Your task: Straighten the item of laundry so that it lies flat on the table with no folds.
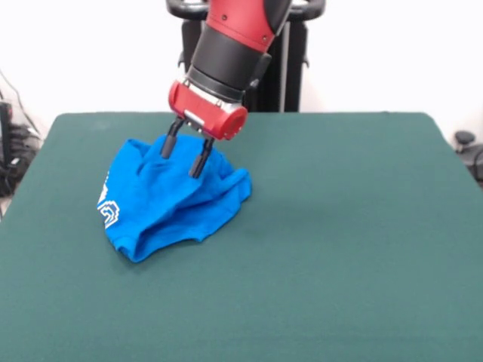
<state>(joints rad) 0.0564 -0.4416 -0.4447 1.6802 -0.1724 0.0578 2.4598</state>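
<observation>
The bright blue T-shirt (pixel 162 207) lies crumpled in a heap on the left half of the dark green table (pixel 339 256). A bit of white print shows on its left edge. My gripper (pixel 182 164) comes down from the red and black arm over the heap's upper part. Its two black fingers (pixel 201 159) stand apart, open, with their tips above the cloth and nothing between them. The shirt's sleeves are hidden in the folds.
The robot's black pedestal (pixel 283 68) stands behind the table's far edge. Dark cables and gear (pixel 11 143) sit off the table's left side, and a small dark object (pixel 466 141) off its right side.
</observation>
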